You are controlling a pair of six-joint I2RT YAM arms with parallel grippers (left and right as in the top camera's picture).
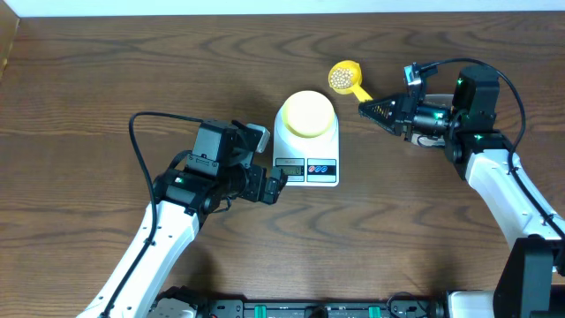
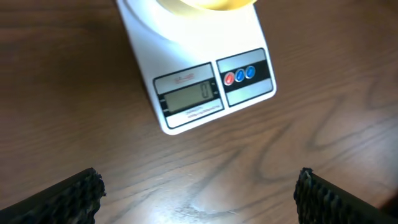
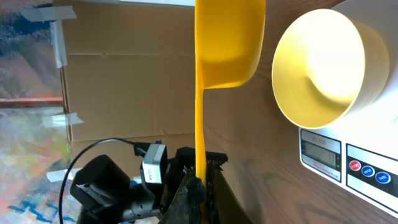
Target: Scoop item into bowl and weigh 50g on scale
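The white scale point(image 1: 306, 150) stands mid-table with the pale-yellow bowl point(image 1: 306, 115) on its platform. In the right wrist view the bowl point(image 3: 323, 68) looks empty. The scale's display point(image 2: 188, 96) reads zero. My right gripper point(image 1: 366, 109) is shut on the handle of a yellow scoop point(image 1: 346, 78), held level just right of the bowl. The scoop's cup carries tan beans point(image 1: 341, 77). My left gripper point(image 1: 280, 182) is open by the scale's front-left corner. Its fingers point(image 2: 62, 199) stand wide apart over bare wood, with nothing between them.
A black cable point(image 1: 141, 124) attached to the left arm loops through the air beside it. The table's far edge point(image 1: 282, 12) runs along the top. In the right wrist view, taped cardboard point(image 3: 124, 74) stands behind the left arm point(image 3: 112, 180).
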